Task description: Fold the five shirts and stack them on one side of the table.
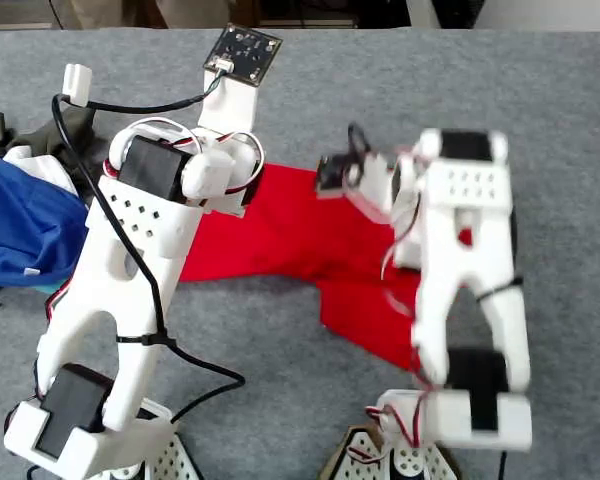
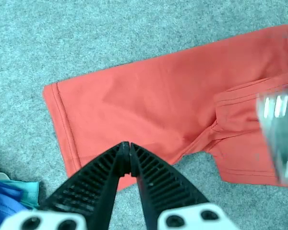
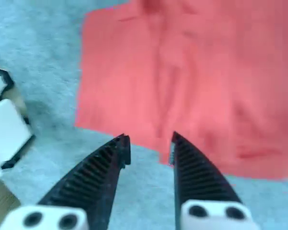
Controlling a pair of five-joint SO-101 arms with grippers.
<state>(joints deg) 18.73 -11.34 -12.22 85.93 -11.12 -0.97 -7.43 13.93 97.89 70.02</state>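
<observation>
1. High view: a red shirt (image 1: 280,235) lies folded in half lengthwise, sleeves sticking out, on the grey tabletop (image 1: 500,90), right between the two arms, with part of it trailing toward the right arm's base.
2. Over at the tabletop's left edge sits a loose heap, apart from the red one. It has a blue shirt (image 1: 25,225) in front and a dark shirt (image 1: 0,135) behind it. The heap looks unfolded, so I'd judge the task to be in its early stages.
3. In the left wrist view, the left end effector (image 2: 126,144) is clenched, tips pressed together with nothing visibly between them. The tips sit over the red shirt's near edge, close to one corner. I can't tell whether they touch the cloth.
4. In the right wrist view, the right end effector (image 3: 150,139) is released, jaws parted. It hangs just where the red cloth meets the grey, with the shirt's edge lying between the tips.
5. The step in hand, as I read it, is taking hold of the sleeves to fold them in over the halved shirt.
6. To do that well, the left side can keep its jaws shut and wait. The right arm alone should grip the sleeves.
7. It should then lift them level and carry them straight across, so the fold lands square and doesn't drag the shirt along the tabletop.
</observation>
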